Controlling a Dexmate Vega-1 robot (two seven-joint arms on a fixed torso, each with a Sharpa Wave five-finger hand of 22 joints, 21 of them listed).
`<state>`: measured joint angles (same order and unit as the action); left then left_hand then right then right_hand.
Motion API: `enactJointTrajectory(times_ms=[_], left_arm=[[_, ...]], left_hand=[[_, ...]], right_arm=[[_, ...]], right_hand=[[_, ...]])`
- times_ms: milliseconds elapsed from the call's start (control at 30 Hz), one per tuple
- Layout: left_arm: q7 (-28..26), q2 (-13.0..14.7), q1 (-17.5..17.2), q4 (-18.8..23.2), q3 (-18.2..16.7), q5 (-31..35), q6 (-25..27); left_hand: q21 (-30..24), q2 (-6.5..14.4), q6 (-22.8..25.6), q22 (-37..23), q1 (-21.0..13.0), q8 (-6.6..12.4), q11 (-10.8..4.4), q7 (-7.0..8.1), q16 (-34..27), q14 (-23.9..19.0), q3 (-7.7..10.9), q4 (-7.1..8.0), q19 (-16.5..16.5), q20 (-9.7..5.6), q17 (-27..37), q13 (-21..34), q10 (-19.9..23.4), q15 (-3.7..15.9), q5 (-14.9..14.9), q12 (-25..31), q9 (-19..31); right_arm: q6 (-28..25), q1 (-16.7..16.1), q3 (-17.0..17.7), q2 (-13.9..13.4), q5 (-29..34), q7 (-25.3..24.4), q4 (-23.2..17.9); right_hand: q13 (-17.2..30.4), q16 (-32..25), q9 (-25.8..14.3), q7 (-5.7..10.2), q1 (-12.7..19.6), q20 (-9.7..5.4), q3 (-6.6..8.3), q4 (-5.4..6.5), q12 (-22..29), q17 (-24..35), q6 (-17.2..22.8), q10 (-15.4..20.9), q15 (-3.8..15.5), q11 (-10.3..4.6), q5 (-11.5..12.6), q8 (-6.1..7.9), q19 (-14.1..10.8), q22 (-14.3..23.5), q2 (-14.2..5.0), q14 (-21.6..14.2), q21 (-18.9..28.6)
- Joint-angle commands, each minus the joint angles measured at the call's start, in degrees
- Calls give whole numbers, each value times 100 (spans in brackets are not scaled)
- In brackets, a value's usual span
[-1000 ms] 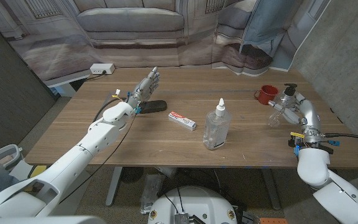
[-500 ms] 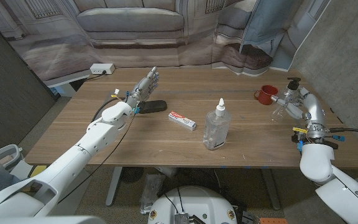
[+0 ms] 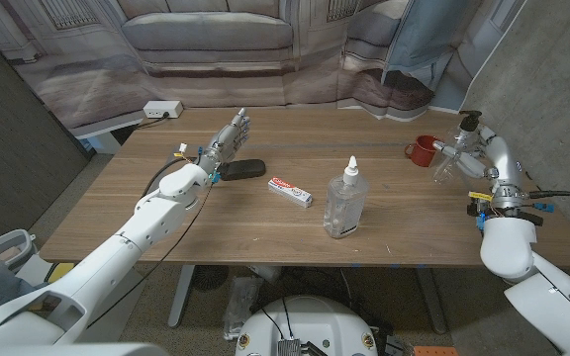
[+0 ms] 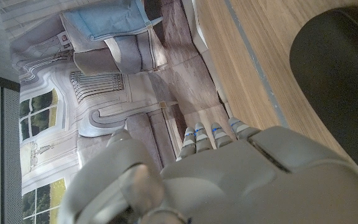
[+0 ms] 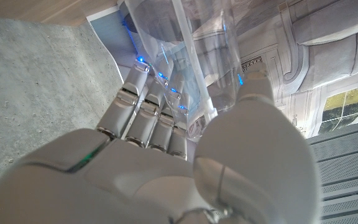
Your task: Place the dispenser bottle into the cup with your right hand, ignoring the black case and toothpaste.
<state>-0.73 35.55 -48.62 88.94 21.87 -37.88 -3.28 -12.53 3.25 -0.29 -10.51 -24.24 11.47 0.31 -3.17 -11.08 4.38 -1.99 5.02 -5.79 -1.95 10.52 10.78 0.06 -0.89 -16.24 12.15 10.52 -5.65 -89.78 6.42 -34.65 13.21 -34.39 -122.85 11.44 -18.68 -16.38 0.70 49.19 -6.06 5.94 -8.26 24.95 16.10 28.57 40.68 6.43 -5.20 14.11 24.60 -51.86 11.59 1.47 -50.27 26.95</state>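
The left hand [image 3: 228, 138] was held off the bench [image 3: 245, 222] with its fingers apart and nothing in it, the black case [image 3: 242, 170] just beside it and the toothpaste [image 3: 291, 191] a little farther to its right. Well apart from both hands, a clear squeeze bottle [image 3: 344, 201] stood mid-bench. The red cup [image 3: 425, 150] sat just left of the right hand [image 3: 471, 148]; its contents could not be seen. The dispenser bottle [image 3: 450, 155] was gripped around its clear body by that hand, fingers and thumb wrapped on it, pump up, lifted beside the cup. It was judged light, stiff and slippery, best held at mid-body.
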Motion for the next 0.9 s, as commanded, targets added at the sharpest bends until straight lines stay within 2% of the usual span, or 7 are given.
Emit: enactJointTrajectory(times_ms=[33,300,900], left_arm=[[0,-27,4,-33,-1,-19,-22],[30,-112,77,-102,39,0,-90],[-45,-40,96,55,41,17,80]], left_hand=[[23,33,40,-10,-31,12,61,-5,7,21,-39,7,-56,-104,11,22,5,-39,22,-11,30],[30,38,40,-10,-34,9,75,-3,18,44,-48,7,-65,-105,11,23,-11,-53,22,-19,30],[56,54,46,-11,-42,8,70,-10,25,63,-60,7,-125,-67,12,23,-19,-54,22,-23,30]], right_arm=[[-91,94,114,14,-23,162,-95],[-90,133,179,25,-6,208,-99],[65,385,211,91,-218,292,107]], right_hand=[[13,-2,-10,591,430,-472,127,136,-10,30,668,239,560,-163,-34,23,-131,28,-652,-48,66],[11,15,-12,559,432,-470,126,136,-7,36,705,303,562,-164,-57,32,-150,27,-655,-44,84],[8,20,-3,545,429,-458,123,141,-17,46,793,398,562,-162,-99,45,-161,25,-669,-108,110]])
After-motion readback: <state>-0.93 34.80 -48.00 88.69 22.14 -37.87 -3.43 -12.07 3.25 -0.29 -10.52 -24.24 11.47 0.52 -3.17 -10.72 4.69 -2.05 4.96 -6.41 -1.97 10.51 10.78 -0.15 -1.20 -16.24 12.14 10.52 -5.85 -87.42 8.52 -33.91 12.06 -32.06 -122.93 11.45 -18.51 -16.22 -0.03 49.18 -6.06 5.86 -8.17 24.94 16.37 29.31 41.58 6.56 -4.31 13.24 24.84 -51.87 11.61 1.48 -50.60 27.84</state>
